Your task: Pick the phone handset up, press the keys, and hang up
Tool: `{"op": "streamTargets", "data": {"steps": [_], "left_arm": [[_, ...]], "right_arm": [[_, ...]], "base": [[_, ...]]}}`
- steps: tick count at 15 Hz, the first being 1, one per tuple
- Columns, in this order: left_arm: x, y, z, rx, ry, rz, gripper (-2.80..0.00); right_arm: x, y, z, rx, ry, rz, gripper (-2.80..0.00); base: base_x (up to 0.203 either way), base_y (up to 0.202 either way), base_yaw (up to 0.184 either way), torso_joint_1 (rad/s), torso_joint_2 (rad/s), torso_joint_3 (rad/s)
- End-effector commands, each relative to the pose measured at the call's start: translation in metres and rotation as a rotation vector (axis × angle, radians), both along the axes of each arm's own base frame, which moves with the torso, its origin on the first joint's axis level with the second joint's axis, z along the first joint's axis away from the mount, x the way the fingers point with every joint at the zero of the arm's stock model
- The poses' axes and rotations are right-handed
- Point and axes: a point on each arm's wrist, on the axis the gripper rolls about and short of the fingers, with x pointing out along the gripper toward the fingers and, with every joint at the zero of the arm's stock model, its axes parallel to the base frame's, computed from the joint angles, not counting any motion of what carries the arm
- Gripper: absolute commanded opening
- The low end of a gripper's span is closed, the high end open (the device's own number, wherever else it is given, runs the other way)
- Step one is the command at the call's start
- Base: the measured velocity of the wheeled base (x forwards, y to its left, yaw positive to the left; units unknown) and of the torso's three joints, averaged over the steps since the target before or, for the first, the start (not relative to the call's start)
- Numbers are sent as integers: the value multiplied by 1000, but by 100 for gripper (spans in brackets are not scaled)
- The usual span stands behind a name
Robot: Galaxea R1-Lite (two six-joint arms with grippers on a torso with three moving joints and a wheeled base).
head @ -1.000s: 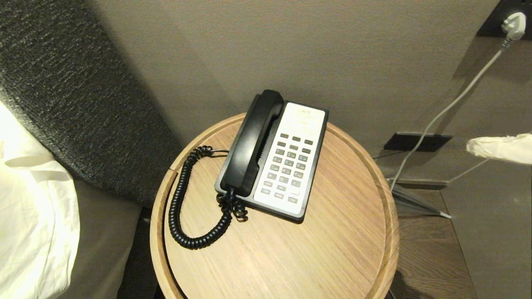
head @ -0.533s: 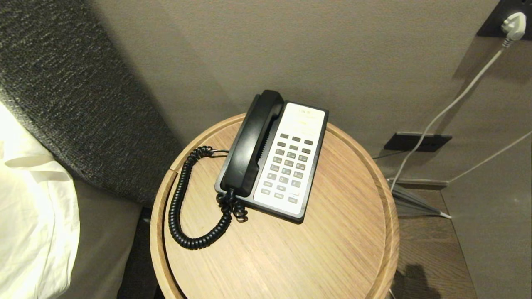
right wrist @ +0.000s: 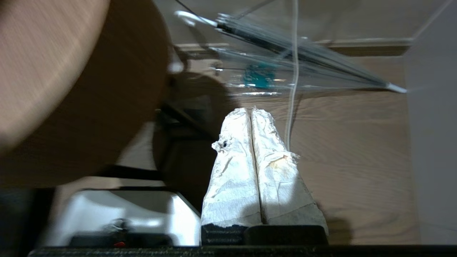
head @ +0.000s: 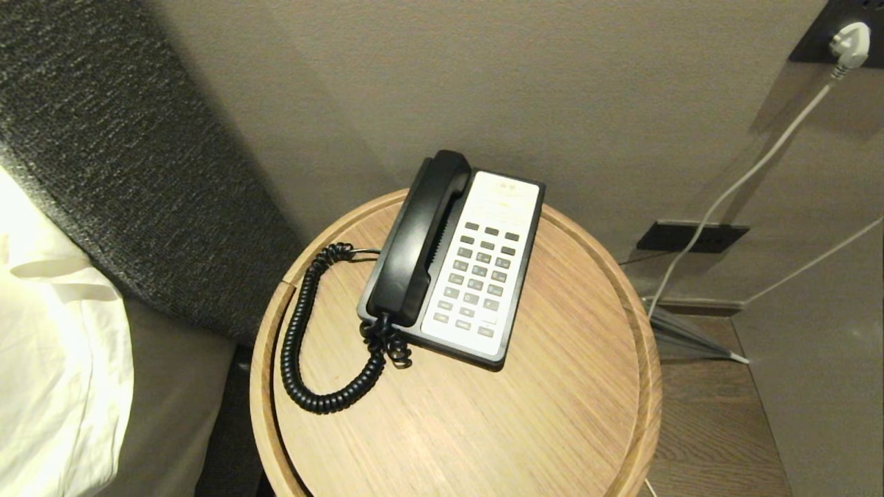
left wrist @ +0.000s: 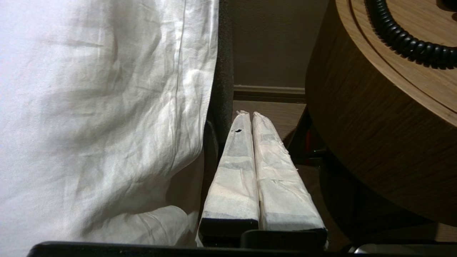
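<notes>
- Both claws clenched, empty: left gripper (left wrist: 252, 115) low between bedsheet (left wrist: 100, 107) and round table (left wrist: 375, 150); right gripper (right wrist: 251, 111) over floor.
- One phone handset (head: 420, 241) cradled on one phone base (head: 483, 276), 9 o'clock side, well apart from both claws.

support: round wooden table (head: 552, 428) | on it: phone base (head: 483, 276), coiled cord (head: 297, 338)

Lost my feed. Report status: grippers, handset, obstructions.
Left gripper shut, empty, down between bedsheet and table. Right gripper shut, empty, low over floor beside table. Phone handset cradled on phone base. Nothing obstructing it.
</notes>
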Motion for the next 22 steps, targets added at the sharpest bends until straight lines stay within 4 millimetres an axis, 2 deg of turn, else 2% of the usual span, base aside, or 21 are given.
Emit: {"op": "streamTargets", "data": {"steps": [1,4,6,9,22], "left_arm": [[3,0,-11,0,40,0,-280],[3,0,-11,0,39,0,-280],[3,0,-11,0,40,0,-280],[3,0,-11,0,39,0,-280],[3,0,-11,1,40,-1,-280]], "right_arm": [[1,-1,-26,-20,-140,-33,-280],[1,-2,-36,-48,-116,-80,-280],[2,-2,-35,-67,-173,-88,-280],[2,-2,-37,-107,-158,-77,-280],[2,-2,-37,-84,-164,-87,-280]], "base": [[0,0,0,0,0,0],[0,0,0,0,0,0],[0,0,0,0,0,0],[0,0,0,0,0,0],[0,0,0,0,0,0]]}}
